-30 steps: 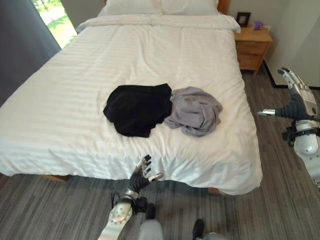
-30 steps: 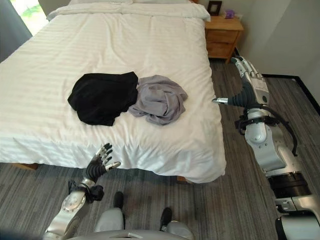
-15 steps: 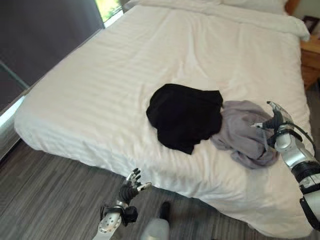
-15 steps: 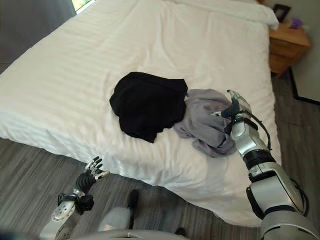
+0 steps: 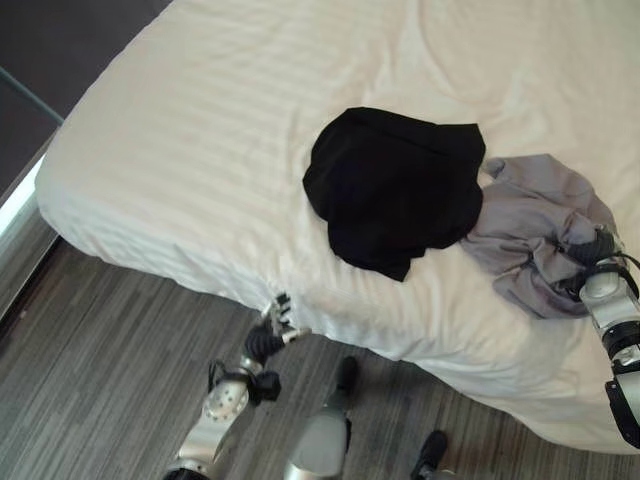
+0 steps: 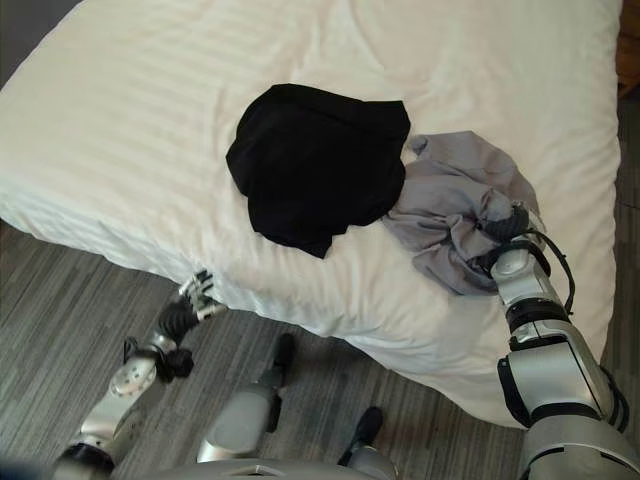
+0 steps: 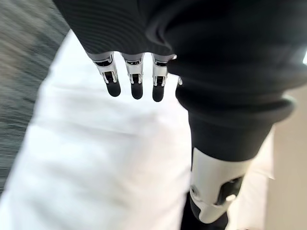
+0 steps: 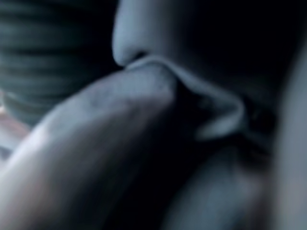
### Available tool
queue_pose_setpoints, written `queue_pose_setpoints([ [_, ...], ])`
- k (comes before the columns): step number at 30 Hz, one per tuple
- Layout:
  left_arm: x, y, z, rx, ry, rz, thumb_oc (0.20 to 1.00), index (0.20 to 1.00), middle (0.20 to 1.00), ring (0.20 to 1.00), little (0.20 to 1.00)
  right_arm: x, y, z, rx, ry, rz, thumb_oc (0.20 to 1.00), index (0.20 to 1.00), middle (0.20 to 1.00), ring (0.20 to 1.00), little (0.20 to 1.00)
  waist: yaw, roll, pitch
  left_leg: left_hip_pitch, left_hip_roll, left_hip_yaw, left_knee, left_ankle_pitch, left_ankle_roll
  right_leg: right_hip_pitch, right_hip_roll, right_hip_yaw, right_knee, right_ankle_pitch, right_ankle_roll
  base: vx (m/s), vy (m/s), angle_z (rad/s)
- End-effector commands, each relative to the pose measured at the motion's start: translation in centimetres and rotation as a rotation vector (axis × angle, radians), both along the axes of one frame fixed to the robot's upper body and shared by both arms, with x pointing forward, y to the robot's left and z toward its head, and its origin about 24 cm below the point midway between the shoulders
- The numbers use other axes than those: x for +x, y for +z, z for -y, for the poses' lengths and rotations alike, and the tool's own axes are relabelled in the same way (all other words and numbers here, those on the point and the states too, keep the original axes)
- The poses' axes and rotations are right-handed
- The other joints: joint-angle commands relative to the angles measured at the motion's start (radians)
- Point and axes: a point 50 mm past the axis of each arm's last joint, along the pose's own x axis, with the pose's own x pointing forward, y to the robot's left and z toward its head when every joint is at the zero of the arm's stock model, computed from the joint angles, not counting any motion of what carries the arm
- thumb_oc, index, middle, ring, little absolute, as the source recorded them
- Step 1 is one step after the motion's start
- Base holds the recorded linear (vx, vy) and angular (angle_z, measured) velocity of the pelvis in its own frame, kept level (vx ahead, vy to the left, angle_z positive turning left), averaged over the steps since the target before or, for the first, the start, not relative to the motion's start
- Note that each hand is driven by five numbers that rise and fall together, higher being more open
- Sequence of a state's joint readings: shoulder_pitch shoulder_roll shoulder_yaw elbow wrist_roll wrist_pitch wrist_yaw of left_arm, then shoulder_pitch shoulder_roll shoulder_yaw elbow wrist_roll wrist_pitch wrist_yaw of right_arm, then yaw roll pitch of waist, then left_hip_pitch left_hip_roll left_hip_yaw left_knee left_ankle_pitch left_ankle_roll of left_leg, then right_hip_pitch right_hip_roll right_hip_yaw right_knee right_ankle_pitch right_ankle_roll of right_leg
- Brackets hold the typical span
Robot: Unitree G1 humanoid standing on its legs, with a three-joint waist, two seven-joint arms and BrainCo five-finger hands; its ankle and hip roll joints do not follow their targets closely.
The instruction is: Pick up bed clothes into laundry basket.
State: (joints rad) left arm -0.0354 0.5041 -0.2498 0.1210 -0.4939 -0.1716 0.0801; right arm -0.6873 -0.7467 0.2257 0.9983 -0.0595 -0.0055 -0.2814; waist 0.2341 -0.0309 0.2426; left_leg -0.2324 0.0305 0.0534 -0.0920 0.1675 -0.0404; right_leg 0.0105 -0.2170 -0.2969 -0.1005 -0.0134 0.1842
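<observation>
Two garments lie side by side on the white bed [image 5: 200, 150]: a black one [image 5: 395, 190] in the middle and a crumpled grey one [image 5: 535, 235] touching its right side. My right hand [image 6: 510, 225] is pressed into the right part of the grey garment, whose folds wrap over it. Grey cloth [image 8: 144, 96] lies right against the right wrist view. My left hand [image 5: 272, 330] hangs low by the bed's near edge. It is open, with its fingers [image 7: 136, 81] straight over the white sheet, holding nothing.
The bed's near edge runs across the lower part of the eye views, with grey striped floor [image 5: 90, 380] below it. A dark curtain [image 5: 40, 40] stands at the far left.
The camera has swung down and closer to the bed. My right hand has sunk from above the grey garment into its folds. My left hand has come up against the bed's edge.
</observation>
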Motion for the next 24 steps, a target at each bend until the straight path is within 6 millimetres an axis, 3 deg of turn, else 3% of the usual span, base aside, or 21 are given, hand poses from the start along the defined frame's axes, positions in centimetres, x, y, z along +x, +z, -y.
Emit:
queue_pose_setpoints([
  [1, 1.8, 5.4, 0.8, 0.076, -0.012, 0.287, 1.000, 1.000, 1.000, 1.000, 1.000, -0.9, 4.6, 2.0, -0.102, 0.010, 0.131, 0.200, 0.200, 0.200, 0.200, 0.200, -0.052, -0.051, -0.062, 0.051, 0.055, 0.049, 0.014, -0.133, -0.062, 0.051, -0.132, -0.045, 0.014, 0.098, 0.078, 0.08, 0.146, -0.39],
  [3, 4.1, 8.5, 0.9, 0.173, 0.023, 0.406, 1.000, 1.000, 1.000, 1.000, 1.000, -1.3, 7.5, 1.6, -0.159, 0.069, 0.240, 0.200, 0.200, 0.200, 0.200, 0.200, -0.105, -0.053, -0.082, 0.086, 0.050, 0.071, 0.014, -0.157, -0.058, 0.055, -0.141, -0.032, 0.024, 0.121, 0.078, 0.08, 0.136, -0.22],
  [4, 5.1, 9.9, 0.4, 0.238, 0.060, 0.451, 1.000, 1.000, 1.000, 1.000, 1.000, -1.5, 10.2, 0.8, -0.195, 0.120, 0.333, 0.200, 0.200, 0.200, 0.200, 0.200, -0.135, -0.053, -0.091, 0.101, 0.049, 0.083, 0.013, -0.166, -0.055, 0.050, -0.145, -0.021, 0.029, 0.138, 0.078, 0.04, 0.137, -0.25],
  [6, 7.8, 12.8, -0.1, 0.425, 0.145, 0.520, 1.000, 1.000, 1.000, 1.000, 1.000, -2.6, 13.4, 0.1, -0.254, 0.167, 0.461, 0.200, 0.200, 0.200, 0.200, 0.200, -0.186, -0.044, -0.099, 0.130, 0.051, 0.121, 0.010, -0.178, -0.047, 0.023, -0.154, -0.001, 0.059, 0.168, 0.078, 0.02, 0.151, -0.51],
  [8, 9.8, 14.8, -1.3, 0.606, 0.235, 0.528, 1.000, 1.000, 1.000, 1.000, 1.000, -3.2, 15.2, 0.4, -0.295, 0.161, 0.518, 0.200, 0.200, 0.200, 0.200, 0.200, -0.216, -0.037, -0.099, 0.166, 0.058, 0.159, 0.009, -0.198, -0.042, 0.013, -0.162, -0.020, 0.089, 0.177, 0.078, 0.03, 0.110, -0.70],
  [9, 9.9, 14.9, -1.2, 0.607, 0.235, 0.531, 1.000, 1.000, 1.000, 1.000, 1.000, -3.2, 15.3, 0.5, -0.295, 0.159, 0.521, 0.200, 0.200, 0.200, 0.200, 0.200, -0.213, -0.039, -0.097, 0.164, 0.057, 0.161, 0.007, -0.192, -0.040, 0.009, -0.163, -0.017, 0.089, 0.181, 0.078, -0.01, 0.099, -1.04],
  [10, 11.1, 16.6, -3.3, 0.830, 0.340, 0.519, 1.000, 1.000, 1.000, 1.000, 1.000, -4.2, 16.8, 0.8, -0.329, 0.154, 0.576, 0.200, 0.200, 0.200, 0.200, 0.200, -0.235, -0.037, -0.087, 0.193, 0.063, 0.202, 0.006, -0.203, -0.036, -0.011, -0.177, -0.062, 0.119, 0.205, 0.078, 0.00, 0.080, -1.13],
  [12, 11.7, 16.9, -6.0, 1.025, 0.447, 0.440, 1.000, 1.000, 1.000, 1.000, 1.000, -5.3, 17.0, 1.6, -0.344, 0.133, 0.598, 0.200, 0.200, 0.200, 0.200, 0.200, -0.258, -0.039, -0.081, 0.220, 0.069, 0.242, 0.005, -0.212, -0.032, -0.025, -0.184, -0.111, 0.136, 0.222, 0.078, 0.01, 0.078, -0.99],
  [13, 11.8, 16.9, -5.8, 1.026, 0.444, 0.441, 1.000, 1.000, 1.000, 1.000, 1.000, -5.4, 16.9, 1.6, -0.344, 0.130, 0.597, 0.200, 0.200, 0.200, 0.200, 0.200, -0.254, -0.039, -0.080, 0.223, 0.071, 0.242, 0.008, -0.219, -0.033, -0.022, -0.182, -0.110, 0.137, 0.218, 0.078, 0.03, 0.073, -0.96],
  [14, 12.0, 15.5, -8.7, 1.222, 0.513, 0.289, 1.000, 1.000, 1.000, 1.000, 1.000, -6.4, 16.5, 2.8, -0.349, 0.088, 0.599, 0.200, 0.200, 0.200, 0.200, 0.200, -0.270, -0.046, -0.074, 0.246, 0.073, 0.278, 0.009, -0.227, -0.030, -0.027, -0.186, -0.158, 0.136, 0.233, 0.078, 0.03, 0.057, -1.15],
  [16, 11.6, 12.7, -11.4, 1.386, 0.525, 0.069, 1.000, 1.000, 1.000, 1.000, 1.000, -7.5, 15.8, 4.1, -0.337, 0.039, 0.590, 0.200, 0.200, 0.200, 0.200, 0.200, -0.286, -0.056, -0.071, 0.263, 0.075, 0.309, 0.009, -0.234, -0.029, -0.025, -0.189, -0.189, 0.122, 0.240, 0.078, 0.03, 0.081, -0.79],
  [17, 10.3, 9.0, -13.5, 1.488, 0.501, -0.152, 1.000, 1.000, 1.000, 1.000, 1.000, -8.2, 15.1, 4.8, -0.311, 0.016, 0.588, 0.200, 0.200, 0.200, 0.200, 0.200, -0.311, -0.063, -0.073, 0.274, 0.070, 0.325, 0.008, -0.238, -0.029, -0.025, -0.188, -0.190, 0.109, 0.245, 0.078, 0.04, 0.092, -0.25],
  [19, 8.5, 5.2, -14.8, 1.584, 0.435, -0.351, 1.000, 1.000, 1.000, 1.000, 1.000, -8.8, 14.8, 5.2, -0.283, 0.009, 0.606, 0.200, 0.200, 0.200, 0.200, 0.200, -0.333, -0.070, -0.072, 0.280, 0.067, 0.340, 0.007, -0.243, -0.030, -0.028, -0.189, -0.181, 0.095, 0.250, 0.078, 0.03, 0.072, -0.26],
  [20, 8.5, 5.1, -14.7, 1.585, 0.432, -0.350, 1.000, 1.000, 1.000, 1.000, 1.000, -8.9, 14.8, 5.3, -0.284, 0.008, 0.605, 0.200, 0.200, 0.200, 0.200, 0.200, -0.331, -0.069, -0.074, 0.280, 0.067, 0.341, 0.007, -0.243, -0.030, -0.028, -0.189, -0.181, 0.094, 0.250, 0.078, 0.03, 0.068, -0.34],
  [21, 6.7, 2.8, -15.8, 1.604, 0.400, -0.480, 1.000, 1.000, 1.000, 1.000, 1.000, -9.2, 14.8, 5.1, -0.284, 0.025, 0.619, 0.200, 0.200, 0.200, 0.200, 0.200, -0.353, -0.068, -0.069, 0.281, 0.067, 0.352, 0.008, -0.244, -0.029, -0.035, -0.188, -0.171, 0.086, 0.248, 0.078, 0.02, 0.044, -0.33],
  [22, 6.6, 2.7, -15.8, 1.604, 0.398, -0.480, 1.000, 1.000, 1.000, 1.000, 1.000, -9.3, 14.7, 5.1, -0.285, 0.025, 0.618, 0.200, 0.200, 0.200, 0.200, 0.200, -0.352, -0.068, -0.070, 0.281, 0.067, 0.353, 0.007, -0.245, -0.029, -0.035, -0.188, -0.170, 0.086, 0.248, 0.078, 0.03, 0.070, -0.34],
  [23, 5.4, 1.2, -16.3, 1.604, 0.367, -0.559, 1.000, 1.000, 1.000, 1.000, 1.000, -9.5, 14.6, 5.0, -0.278, 0.029, 0.626, 0.200, 0.200, 0.200, 0.200, 0.200, -0.364, -0.067, -0.069, 0.281, 0.067, 0.359, 0.008, -0.245, -0.029, -0.043, -0.186, -0.163, 0.083, 0.246, 0.078, 0.01, 0.082, -0.24],
  [24, 3.2, -1.6, -16.8, 1.585, 0.300, -0.688, 1.000, 1.000, 1.000, 1.000, 1.000, -9.6, 14.3, 4.7, -0.263, 0.036, 0.641, 0.200, 0.200, 0.200, 0.200, 0.200, -0.382, -0.065, -0.065, 0.282, 0.067, 0.375, 0.008, -0.246, -0.027, -0.059, -0.178, -0.138, 0.074, 0.245, 0.078, 0.01, 0.111, -0.16],
])
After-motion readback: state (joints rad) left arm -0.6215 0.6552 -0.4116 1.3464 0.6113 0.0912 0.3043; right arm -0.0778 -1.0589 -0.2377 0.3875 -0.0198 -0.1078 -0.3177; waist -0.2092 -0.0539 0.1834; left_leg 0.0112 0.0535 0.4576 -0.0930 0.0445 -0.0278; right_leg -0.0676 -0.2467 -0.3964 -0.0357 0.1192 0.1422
